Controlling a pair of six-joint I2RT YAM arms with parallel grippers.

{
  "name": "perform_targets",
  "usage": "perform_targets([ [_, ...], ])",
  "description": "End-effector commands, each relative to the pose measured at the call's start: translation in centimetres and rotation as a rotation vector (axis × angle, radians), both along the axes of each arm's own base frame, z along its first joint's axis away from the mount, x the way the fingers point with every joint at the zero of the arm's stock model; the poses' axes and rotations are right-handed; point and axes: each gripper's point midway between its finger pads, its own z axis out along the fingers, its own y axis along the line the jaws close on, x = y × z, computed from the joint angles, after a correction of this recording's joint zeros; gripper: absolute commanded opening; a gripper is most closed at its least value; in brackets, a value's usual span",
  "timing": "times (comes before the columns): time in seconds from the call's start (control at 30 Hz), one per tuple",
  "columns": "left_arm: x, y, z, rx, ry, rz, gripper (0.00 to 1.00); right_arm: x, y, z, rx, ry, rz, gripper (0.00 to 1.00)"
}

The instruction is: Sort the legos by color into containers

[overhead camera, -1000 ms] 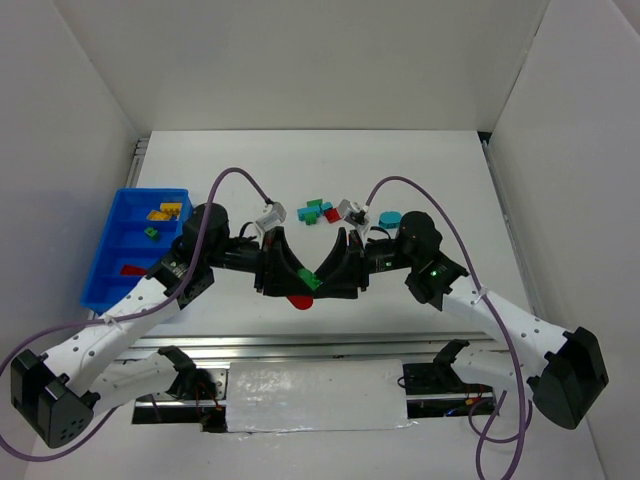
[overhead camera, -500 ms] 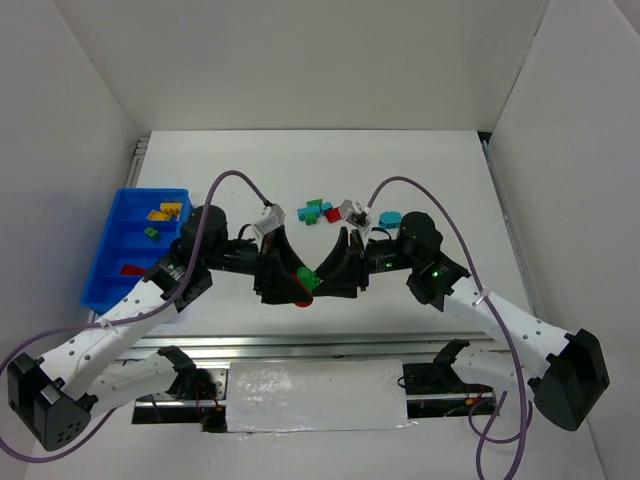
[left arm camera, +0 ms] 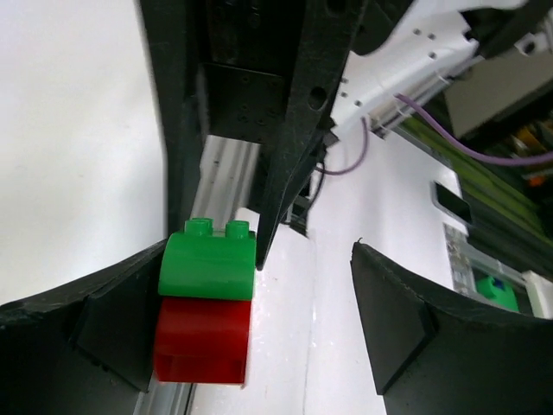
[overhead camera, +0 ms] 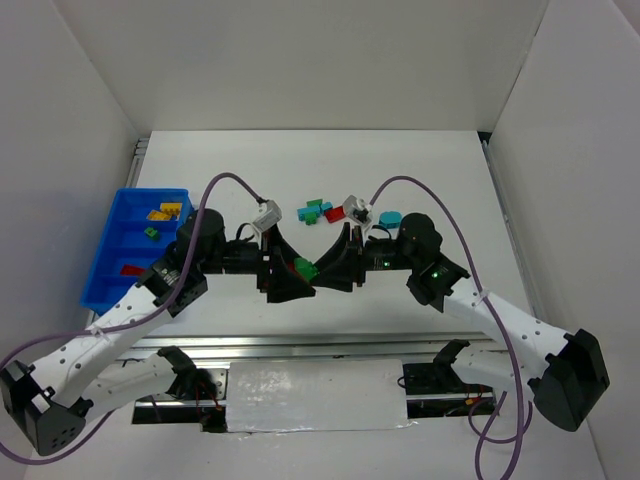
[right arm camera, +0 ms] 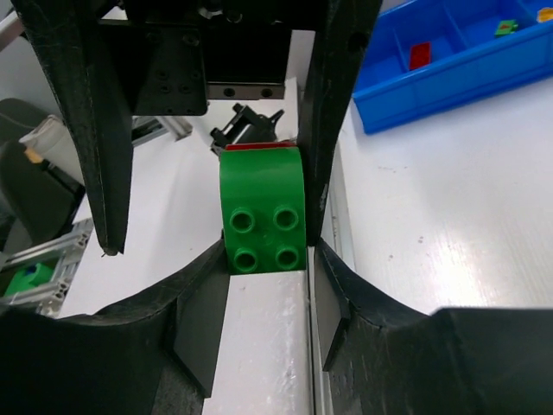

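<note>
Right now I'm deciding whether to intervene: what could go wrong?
The red plastic brick appears clipped to the green plastic brick that the right jaws grip; both may land in one compartment of the blue plastic tray. Open left jaws flank them; a bump could dislodge them.

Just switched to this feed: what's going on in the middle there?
The right gripper clamps a green rounded plastic brick that has a red plastic brick stuck to it. The left gripper stands open around the pair. Other bricks wait on the white table; the blue plastic divided tray holds a few.
</note>
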Motion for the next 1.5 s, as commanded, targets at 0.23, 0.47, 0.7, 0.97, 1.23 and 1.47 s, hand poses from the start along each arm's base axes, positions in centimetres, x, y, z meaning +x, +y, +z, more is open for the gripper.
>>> perform_targets([
  [0.23,5.0,1.4,0.6,0.011,-0.064,0.290,0.92,-2.2,-0.6,3.1,0.103,-0.099,0.073,0.00],
  [0.47,5.5,0.9,0.0,0.001,-0.033,0.297,0.92,-0.8,0.0,2.4,0.081,-0.068,0.033,0.00],
  [0.7,5.6,1.2,1.7,-0.033,-0.074,0.311,1.00,0.6,0.2,1.3,0.051,-0.035,-0.023,0.00],
  [0.97,6.2,2.0,4.0,-0.069,-0.126,0.382,1.00,2.8,0.3,0.6,0.036,0.015,-0.124,0.00],
  [1.23,4.9,3.6,5.0,-0.144,-0.196,0.414,1.00,3.3,-1.4,2.1,0.082,0.028,-0.151,0.00],
  [1.47,4.0,2.3,3.5,-0.112,-0.174,0.304,1.00,1.4,-2.1,4.2,0.135,-0.003,-0.094,0.00],
])
